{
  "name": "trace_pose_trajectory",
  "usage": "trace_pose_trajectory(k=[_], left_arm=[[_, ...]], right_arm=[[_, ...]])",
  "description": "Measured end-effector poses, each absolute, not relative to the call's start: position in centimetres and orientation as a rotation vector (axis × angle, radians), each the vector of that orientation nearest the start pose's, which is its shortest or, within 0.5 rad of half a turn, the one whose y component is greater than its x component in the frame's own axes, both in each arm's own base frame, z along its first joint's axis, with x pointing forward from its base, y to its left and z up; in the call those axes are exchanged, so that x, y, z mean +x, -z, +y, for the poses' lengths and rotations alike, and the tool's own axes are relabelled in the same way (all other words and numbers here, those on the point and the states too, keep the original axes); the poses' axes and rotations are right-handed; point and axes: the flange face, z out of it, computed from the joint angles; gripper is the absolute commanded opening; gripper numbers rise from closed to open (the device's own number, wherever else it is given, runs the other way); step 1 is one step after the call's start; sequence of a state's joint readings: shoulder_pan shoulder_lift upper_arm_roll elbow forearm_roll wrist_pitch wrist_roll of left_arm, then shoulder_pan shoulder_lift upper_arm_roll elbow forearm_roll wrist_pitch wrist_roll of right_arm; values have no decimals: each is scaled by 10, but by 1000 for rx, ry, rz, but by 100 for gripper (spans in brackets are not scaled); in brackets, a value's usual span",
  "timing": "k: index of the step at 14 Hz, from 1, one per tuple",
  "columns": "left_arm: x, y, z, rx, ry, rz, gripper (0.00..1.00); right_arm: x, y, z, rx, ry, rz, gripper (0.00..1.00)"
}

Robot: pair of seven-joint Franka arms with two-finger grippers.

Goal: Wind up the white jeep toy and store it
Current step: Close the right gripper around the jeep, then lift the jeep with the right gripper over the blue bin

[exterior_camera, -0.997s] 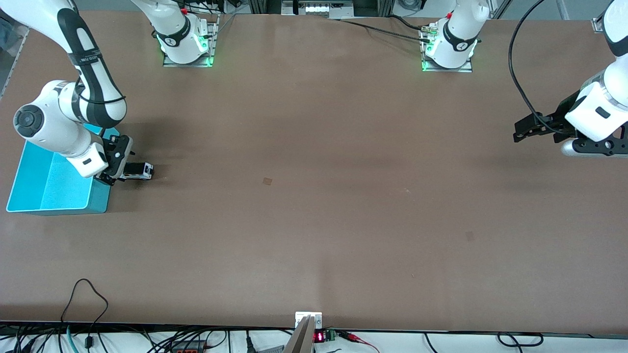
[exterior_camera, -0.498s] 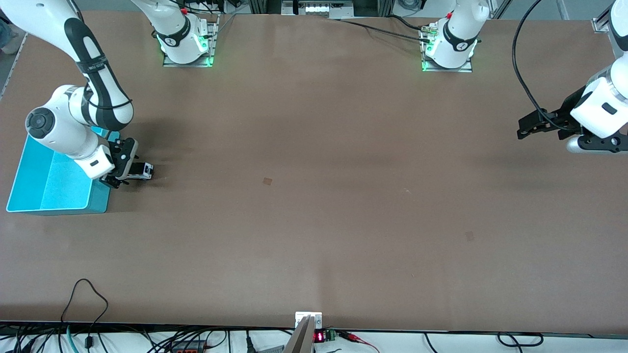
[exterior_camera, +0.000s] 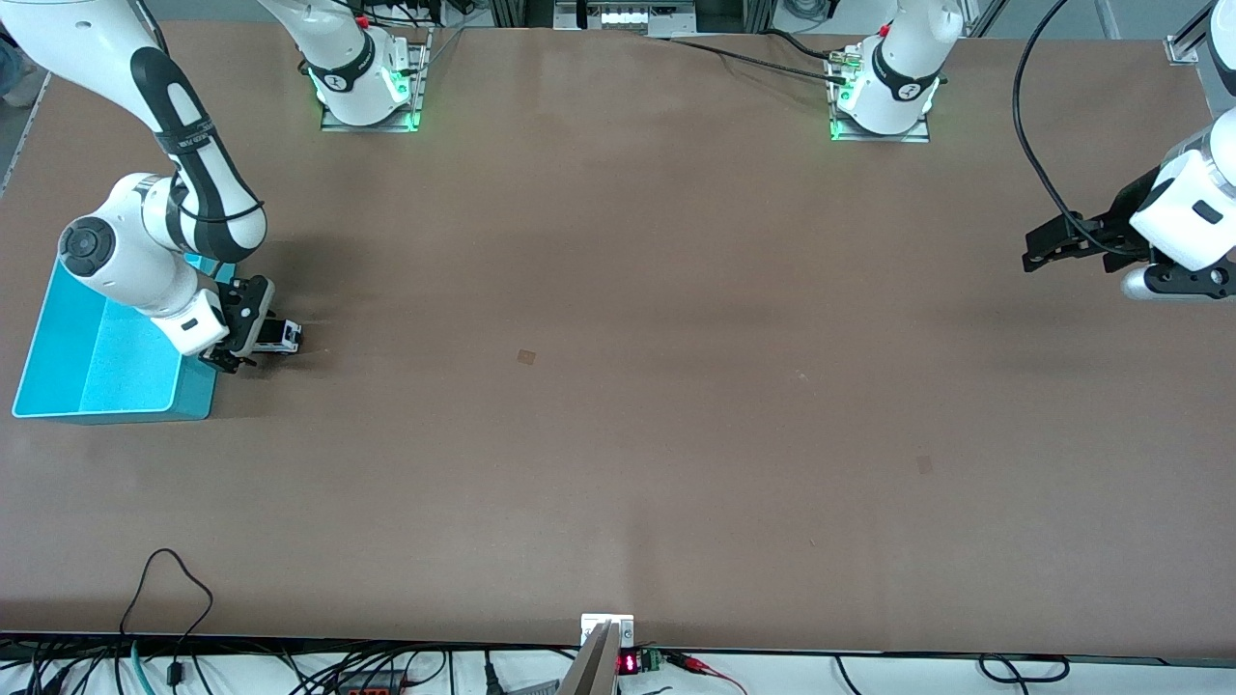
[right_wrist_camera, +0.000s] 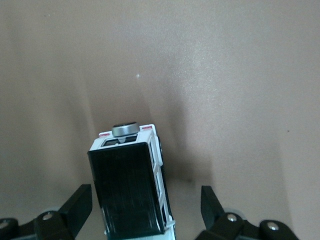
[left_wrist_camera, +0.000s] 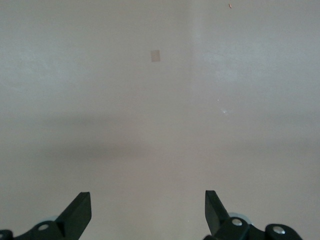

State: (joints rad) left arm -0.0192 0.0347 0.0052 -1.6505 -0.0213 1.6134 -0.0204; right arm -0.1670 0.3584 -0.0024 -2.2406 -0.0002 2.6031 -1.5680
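1. Toward the right arm's end of the surface (exterior_camera: pixel 618 386), the white jeep toy (exterior_camera: pixel 278 337) sits just beside the turquoise bin (exterior_camera: pixel 58 376), outside it. In the front view the right end effector (exterior_camera: pixel 253 340) covers part of the toy, so only its end away from the bin shows.
2. Right wrist view: jeep (right_wrist_camera: pixel 131 185) is cut off at the frame edge; black roof, white sides and a round grey disc at its visible end can be made out. Wheels hidden.
3. Right end effector (right_wrist_camera: pixel 145 200) is spread wide, one fingertip on each side of the jeep with clear gaps; fingers (right_wrist_camera: pixel 77 202) are not touching it. Nothing gripped.
4. Left end effector (exterior_camera: pixel 1038 253) hangs over the left arm's end of the surface while that arm waits. Left wrist view shows its fingertips (left_wrist_camera: pixel 80 210) well apart, holding nothing.
5. Surface is a plain matte brown sheet, with a small darker square patch (exterior_camera: pixel 525 356) near the middle and another (exterior_camera: pixel 924 464) nearer the front camera, toward the left arm's end.
6. Two arm bases (exterior_camera: pixel 367 82) with green lights stand along the top edge. Loose cables (exterior_camera: pixel 164 598) and a small red digit display (exterior_camera: pixel 628 662) lie at the edge nearest the camera.
7. Only the front view shows the bin and both arms. Only the right wrist view shows the finger gaps at the jeep.
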Motion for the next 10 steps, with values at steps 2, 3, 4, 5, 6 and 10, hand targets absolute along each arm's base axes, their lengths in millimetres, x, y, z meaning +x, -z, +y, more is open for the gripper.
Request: trace_pose_trajectory(k=[2,3,4,5,6,10], left_arm=[[563,-571,-26,-3137,-122,41,100],[563,-572,-36,-3105,-116,81,100],[562,-574,-47,-3084,-109,115,100],[562,-576,-55,-3077,-100,136,100],[562,-579,-56,-3082,-92,137,100],[564,-582,-38,-3140,-91,71,100]], right_arm=[[538,-207,-91,-2404,4,-2028,36],[538,-207,-90,-2402,4,-2029,31],[538,-207,-90,-2402,5,-2030,24],[538,-208,-89,-2401,7,-2032,16],[538,-208,-88,-2398,8,-2035,8],[550,-218,-56,-2362,80,-2077,0]])
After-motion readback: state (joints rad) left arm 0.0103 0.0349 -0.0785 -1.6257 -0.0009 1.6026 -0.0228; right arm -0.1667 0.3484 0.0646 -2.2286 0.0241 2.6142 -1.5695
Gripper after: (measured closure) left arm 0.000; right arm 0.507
